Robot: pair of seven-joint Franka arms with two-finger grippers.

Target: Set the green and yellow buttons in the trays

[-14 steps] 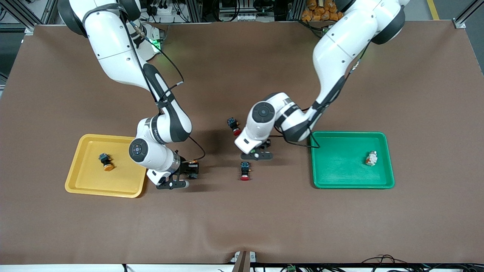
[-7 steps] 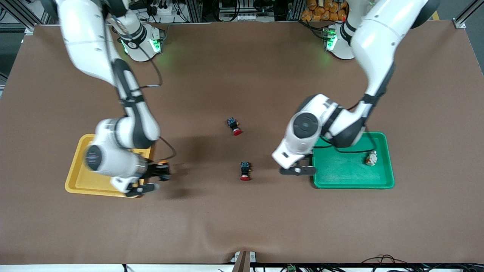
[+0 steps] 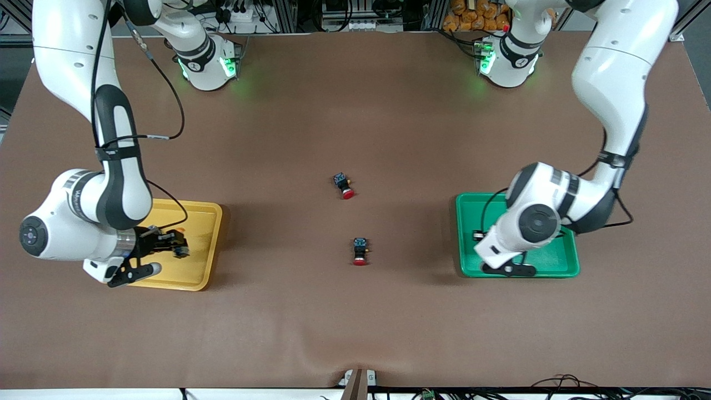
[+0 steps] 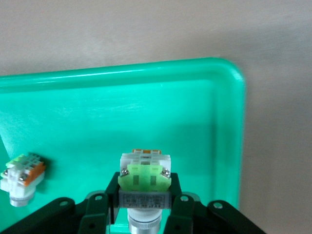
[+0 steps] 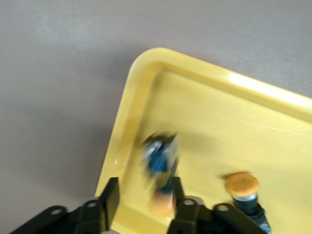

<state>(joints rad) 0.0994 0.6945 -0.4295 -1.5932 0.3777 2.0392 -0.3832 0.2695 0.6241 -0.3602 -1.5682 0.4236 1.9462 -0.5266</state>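
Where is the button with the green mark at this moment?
The green-marked button is in the left gripper, over the green tray at the left arm's end of the table. The left wrist view shows a second whitish button lying in the tray beside it.

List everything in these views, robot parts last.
yellow tray: one, yellow, toward the right arm's end.
green tray: one, green, toward the left arm's end.
yellow-capped button: one, black body, in the yellow tray.
blurred button: one, dark, at the right gripper, over the yellow tray.
orange-marked button: one, whitish, in the green tray.
green-marked button: one, whitish, gripped.
red-capped switches: two, black, mid-table.
table cover: one, brown.
left gripper: fingers shut on the green-marked button, over the green tray.
right gripper: fingers open.
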